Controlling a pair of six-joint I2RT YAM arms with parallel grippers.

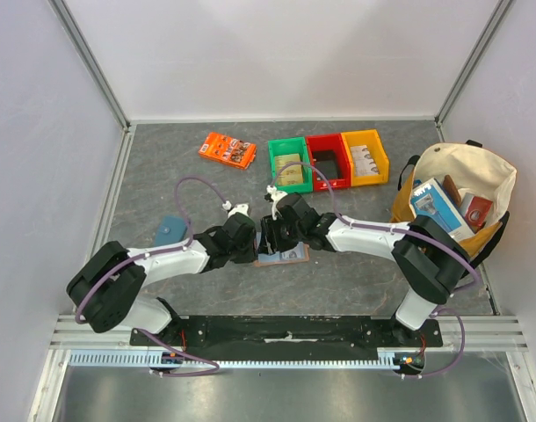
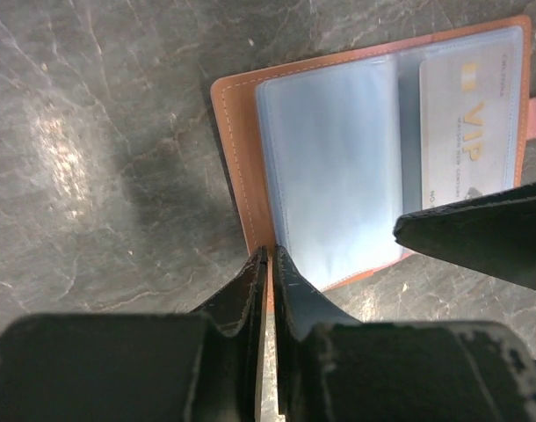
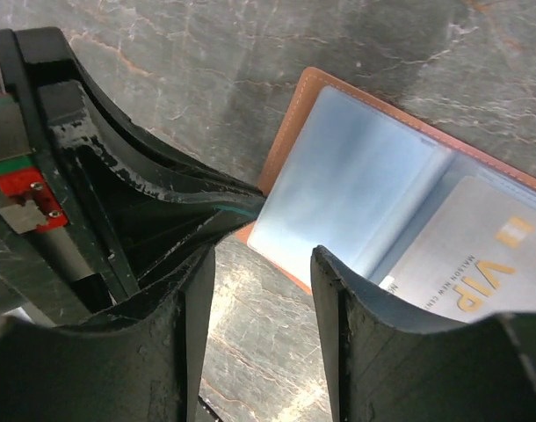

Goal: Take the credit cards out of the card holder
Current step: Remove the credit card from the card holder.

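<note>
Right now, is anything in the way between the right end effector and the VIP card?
Nothing visible does. The right end effector hangs open beside the VIP card, which lies in the open card holder, seemingly under a clear sleeve. The left end effector pinches the holder's edge.

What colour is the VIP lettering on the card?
Gold; the card shows best in the right wrist view.

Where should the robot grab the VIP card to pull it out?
Probably the VIP card by its end nearest the open right gripper, coming from that side: it lies flat in a clear sleeve, while the left gripper pins the card holder.
</note>
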